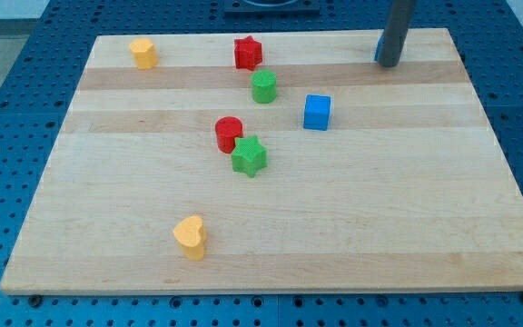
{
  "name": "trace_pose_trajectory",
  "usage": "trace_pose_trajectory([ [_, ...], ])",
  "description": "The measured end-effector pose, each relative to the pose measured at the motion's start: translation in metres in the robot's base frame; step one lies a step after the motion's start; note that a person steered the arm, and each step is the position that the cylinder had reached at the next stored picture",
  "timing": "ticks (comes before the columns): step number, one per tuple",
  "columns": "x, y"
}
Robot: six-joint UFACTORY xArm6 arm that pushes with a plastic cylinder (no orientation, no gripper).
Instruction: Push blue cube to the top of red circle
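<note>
We take the red circle [228, 133] on the table [407, 209] as our landmark. The green star [250, 155] sits just beside it, toward the view's bottom right, about touching. The blue cube [317, 112] lies to its right, slightly higher. The green block [263, 86] is above and a little right of it, the red star [248, 53] farther above. The yellow block [143, 53] lies far to its upper left, the yellow heart [190, 237] well below it. Our tip [389, 62] stands far to its upper right, beyond the blue cube.

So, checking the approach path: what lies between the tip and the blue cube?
Nothing: in the camera view, only bare wooden board runs from my tip down-left to the blue cube.
</note>
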State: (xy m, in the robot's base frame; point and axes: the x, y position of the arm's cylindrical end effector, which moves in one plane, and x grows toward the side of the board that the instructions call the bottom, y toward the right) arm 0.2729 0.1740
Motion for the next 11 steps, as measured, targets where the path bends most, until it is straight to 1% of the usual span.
trace_pose_trajectory([
  [1,0.015,-0.041],
  [2,0.02,-0.07],
  [3,0.036,-0.09],
  [4,0.047,-0.044],
  [5,0.084,-0.03],
  [6,0.109,-0.059],
  [7,0.112,-0.115],
  [8,0.109,-0.168],
  [9,0.098,-0.203],
  [10,0.075,-0.206],
  [11,0.083,-0.262],
])
